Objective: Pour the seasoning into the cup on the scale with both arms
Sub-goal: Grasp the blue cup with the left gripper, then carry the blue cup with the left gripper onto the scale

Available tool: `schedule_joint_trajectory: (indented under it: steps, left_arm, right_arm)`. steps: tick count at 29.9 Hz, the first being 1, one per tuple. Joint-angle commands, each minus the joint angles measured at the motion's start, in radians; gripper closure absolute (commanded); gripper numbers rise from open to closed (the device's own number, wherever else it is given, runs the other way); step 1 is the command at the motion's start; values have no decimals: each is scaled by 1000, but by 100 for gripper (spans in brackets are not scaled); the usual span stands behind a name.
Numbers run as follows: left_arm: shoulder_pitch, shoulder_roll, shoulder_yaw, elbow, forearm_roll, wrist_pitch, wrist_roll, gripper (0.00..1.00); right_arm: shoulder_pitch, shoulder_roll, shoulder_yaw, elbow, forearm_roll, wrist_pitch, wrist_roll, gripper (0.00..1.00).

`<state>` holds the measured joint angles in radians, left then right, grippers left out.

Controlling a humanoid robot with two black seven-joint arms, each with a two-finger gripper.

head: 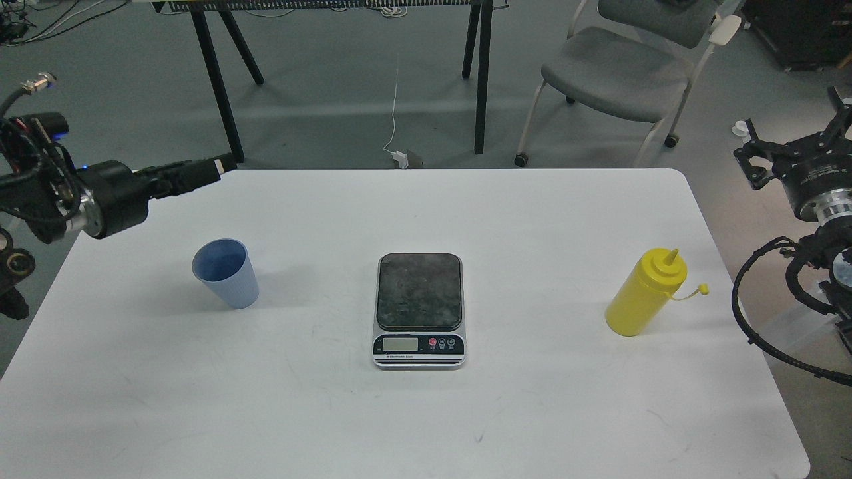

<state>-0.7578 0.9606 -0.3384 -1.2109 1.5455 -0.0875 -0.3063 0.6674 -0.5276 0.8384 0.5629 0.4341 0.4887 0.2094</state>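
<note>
The light blue ribbed cup (pixel 226 274) stands upright on the left part of the white table (pixel 426 419). The scale (pixel 419 309) lies at the table's middle with nothing on its dark plate. The yellow seasoning bottle (pixel 644 294) stands upright at the right, its small cap hanging off on its tether. My left gripper (pixel 200 171) points right over the table's far left corner, above and behind the cup; it is seen side-on and its fingers merge. My right gripper (pixel 792 133) is off the table's right edge, beyond the bottle, open and empty.
A grey chair (pixel 616 70) stands on the floor behind the table's far right. The black legs of another table (pixel 216 86) stand behind the far left. A white cable (pixel 394 100) runs down to the floor.
</note>
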Motion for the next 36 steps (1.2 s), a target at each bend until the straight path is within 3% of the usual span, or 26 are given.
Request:
schedule_joint_trajectory:
  steps: [1, 12, 14, 15, 23, 26, 32, 36]
  left_arm:
    - [5, -42, 88, 89, 181, 95, 4, 9]
    - [6, -192, 170, 304, 234, 109, -5, 39]
    - [6, -210, 171, 336, 234, 115, -23, 54]
    - [6, -214, 171, 347, 234, 115, -34, 63]
    - [2, -220, 205, 376, 234, 115, -53, 78]
    - [3, -220, 205, 376, 234, 115, -53, 91]
    - [-9, -218, 200, 367, 219, 114, -57, 96]
    - [-76, -207, 196, 312, 211, 98, -103, 97]
  right_arm:
    - [0, -2, 1, 0, 0, 0, 1, 0]
    - [0, -9, 1, 0, 0, 0, 1, 0]
    - [0, -11, 1, -1, 0, 0, 1, 0]
    - [0, -11, 1, -1, 0, 0, 1, 0]
    - [-2, -23, 1, -1, 0, 0, 2, 0]
    - [-2, -26, 1, -1, 0, 0, 1, 0]
    - [-6, -32, 1, -1, 0, 0, 2, 0]
    - [-6, -43, 2, -3, 0, 0, 2, 0]
